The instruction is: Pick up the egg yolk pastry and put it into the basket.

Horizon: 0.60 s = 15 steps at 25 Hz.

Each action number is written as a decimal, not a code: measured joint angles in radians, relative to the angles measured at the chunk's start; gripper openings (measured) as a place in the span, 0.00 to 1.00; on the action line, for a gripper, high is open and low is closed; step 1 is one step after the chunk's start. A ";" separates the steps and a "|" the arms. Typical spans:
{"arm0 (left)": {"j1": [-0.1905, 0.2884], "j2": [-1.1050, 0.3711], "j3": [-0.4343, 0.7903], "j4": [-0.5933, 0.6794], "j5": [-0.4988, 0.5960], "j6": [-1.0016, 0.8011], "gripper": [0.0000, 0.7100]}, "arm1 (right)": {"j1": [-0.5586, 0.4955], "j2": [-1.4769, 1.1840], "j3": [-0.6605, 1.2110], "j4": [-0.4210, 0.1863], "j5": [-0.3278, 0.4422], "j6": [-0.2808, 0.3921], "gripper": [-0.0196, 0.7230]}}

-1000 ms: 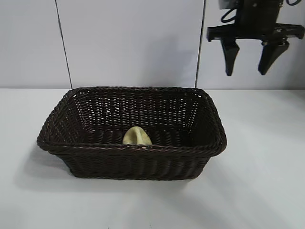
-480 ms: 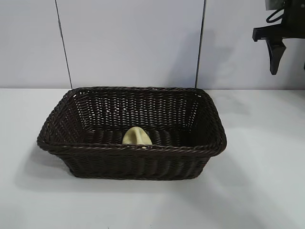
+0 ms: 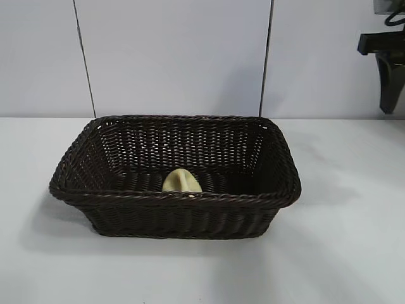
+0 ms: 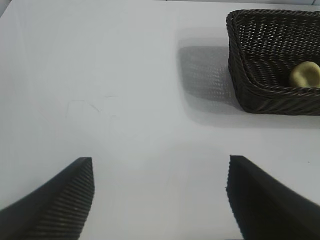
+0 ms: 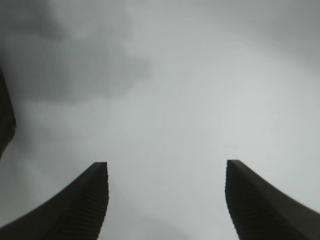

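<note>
The pale yellow egg yolk pastry (image 3: 182,181) lies inside the dark brown wicker basket (image 3: 278,190), near its front wall. It also shows in the left wrist view (image 4: 305,75) inside the basket (image 4: 250,90). My right gripper (image 5: 166,165) is open and empty, high above the table at the far right edge of the exterior view, where only one finger (image 3: 387,85) shows. My left gripper (image 4: 161,162) is open and empty over bare table, well away from the basket; it is out of the exterior view.
The basket stands in the middle of a white table (image 3: 354,240). A pale wall with two dark vertical seams (image 3: 266,57) runs behind it.
My right gripper has moved to the right and a little down, from above the basket's right back corner to the view's right edge. The pastry and basket have not moved.
</note>
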 joint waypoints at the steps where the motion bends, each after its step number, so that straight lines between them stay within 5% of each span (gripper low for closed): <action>1: 0.000 0.000 0.000 0.000 0.000 0.000 0.76 | 0.000 -0.035 0.048 0.005 0.000 0.000 0.68; 9: 0.000 0.000 0.000 0.000 0.000 0.000 0.76 | 0.000 -0.391 0.432 0.009 -0.005 -0.003 0.68; 15: 0.000 0.000 0.000 0.000 0.000 0.000 0.76 | 0.000 -0.675 0.694 0.009 -0.126 -0.040 0.68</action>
